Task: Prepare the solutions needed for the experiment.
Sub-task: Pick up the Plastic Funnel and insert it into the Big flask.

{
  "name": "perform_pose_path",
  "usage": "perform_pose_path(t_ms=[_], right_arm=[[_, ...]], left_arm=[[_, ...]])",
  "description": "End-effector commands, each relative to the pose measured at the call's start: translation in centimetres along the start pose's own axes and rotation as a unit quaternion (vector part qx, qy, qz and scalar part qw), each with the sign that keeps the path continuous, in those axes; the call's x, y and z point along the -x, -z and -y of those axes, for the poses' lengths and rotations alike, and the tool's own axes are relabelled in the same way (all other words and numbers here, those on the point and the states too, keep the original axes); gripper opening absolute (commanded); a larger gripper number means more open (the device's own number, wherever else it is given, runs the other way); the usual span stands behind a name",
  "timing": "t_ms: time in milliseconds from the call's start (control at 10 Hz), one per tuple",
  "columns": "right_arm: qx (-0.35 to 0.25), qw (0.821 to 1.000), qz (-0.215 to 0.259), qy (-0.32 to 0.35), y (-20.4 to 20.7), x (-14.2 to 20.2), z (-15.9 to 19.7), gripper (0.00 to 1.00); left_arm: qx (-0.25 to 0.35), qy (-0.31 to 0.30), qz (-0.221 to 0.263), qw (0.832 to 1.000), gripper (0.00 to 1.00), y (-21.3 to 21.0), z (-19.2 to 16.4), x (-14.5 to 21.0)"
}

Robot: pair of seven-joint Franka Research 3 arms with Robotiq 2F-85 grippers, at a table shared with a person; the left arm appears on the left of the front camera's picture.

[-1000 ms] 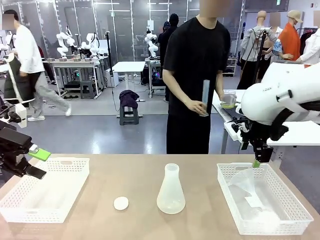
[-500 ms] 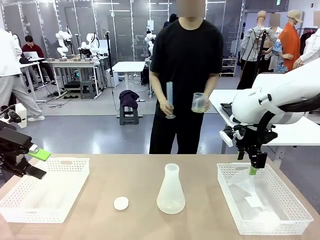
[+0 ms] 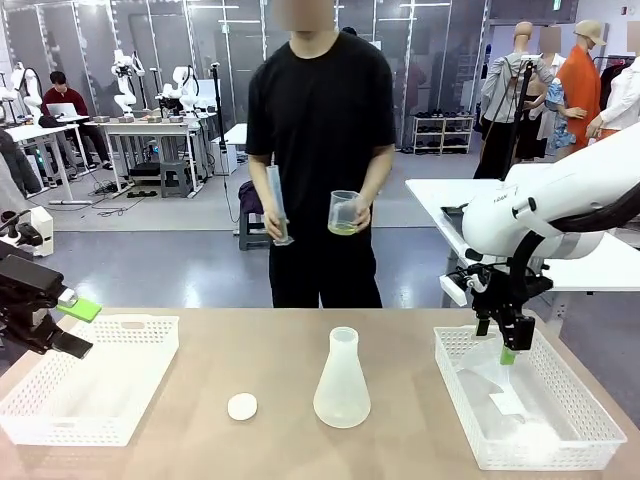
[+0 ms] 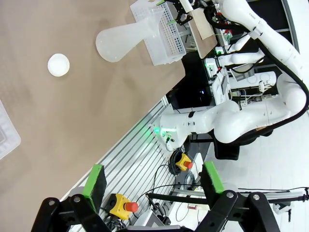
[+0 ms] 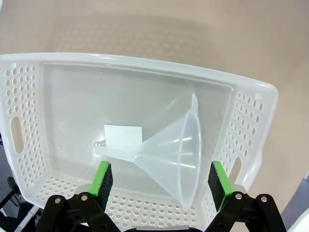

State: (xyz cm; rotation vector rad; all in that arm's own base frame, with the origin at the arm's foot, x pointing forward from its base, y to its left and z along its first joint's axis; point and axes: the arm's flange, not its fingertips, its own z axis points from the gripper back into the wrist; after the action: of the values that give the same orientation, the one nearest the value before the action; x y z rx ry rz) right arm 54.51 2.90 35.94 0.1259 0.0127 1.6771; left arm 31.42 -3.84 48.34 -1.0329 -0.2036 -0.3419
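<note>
The right arm is arching in from the side, its elbow high and its wrist bent so that the right gripper (image 3: 508,347) is pointing straight down over the far end of the right basket (image 3: 548,462). Its green pads are standing wide apart, holding nothing. From the wrist I am looking down at a clear funnel (image 5: 175,147) lying on its side in that basket, wide mouth towards one corner, beside a small white slip (image 5: 123,134); the gripper is hanging above it, not touching.

The left arm is keeping high at the table's (image 3: 270,340) left end. The left gripper (image 3: 82,328) is turned sideways, hanging just beyond the corner of the left basket (image 3: 70,425), fingers spread and bare.

The conical flask (image 3: 342,380) is standing upright in the middle of the table, between the two baskets, with a small white round cap (image 3: 242,406) lying near it. I cannot tell whether any liquid is inside.

Across the table a person is standing with elbows bent, the right hand (image 3: 273,228) gripping a tall measuring cylinder (image 3: 276,200) upright and the left hand (image 3: 359,216) holding a clear jug (image 3: 342,212) with a little yellowish liquid in its bottom.
</note>
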Motion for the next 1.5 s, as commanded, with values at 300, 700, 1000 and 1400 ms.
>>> perform_pose_path(t_ms=[300,700,1000,1400], right_arm=[[-0.019,0.999,0.008,-0.025,0.7,1.2,2.0,0.7],[-0.041,0.999,0.011,-0.032,0.1,1.4,2.5,0.45],[-0.044,0.998,0.009,-0.035,0.1,1.6,2.5,0.01],[-0.054,0.998,0.008,-0.022,-0.1,1.5,2.0,0.0]], left_arm=[[0.013,0.01,0.004,1.0,1.0,0.2,0.1,-0.3],[0.013,0.01,0.004,1.0,1.0,0.2,0.1,-0.3],[0.013,0.01,0.004,1.0,1.0,0.2,0.1,-0.3],[0.013,0.01,0.004,1.0,1.0,0.2,0.1,-0.3]])
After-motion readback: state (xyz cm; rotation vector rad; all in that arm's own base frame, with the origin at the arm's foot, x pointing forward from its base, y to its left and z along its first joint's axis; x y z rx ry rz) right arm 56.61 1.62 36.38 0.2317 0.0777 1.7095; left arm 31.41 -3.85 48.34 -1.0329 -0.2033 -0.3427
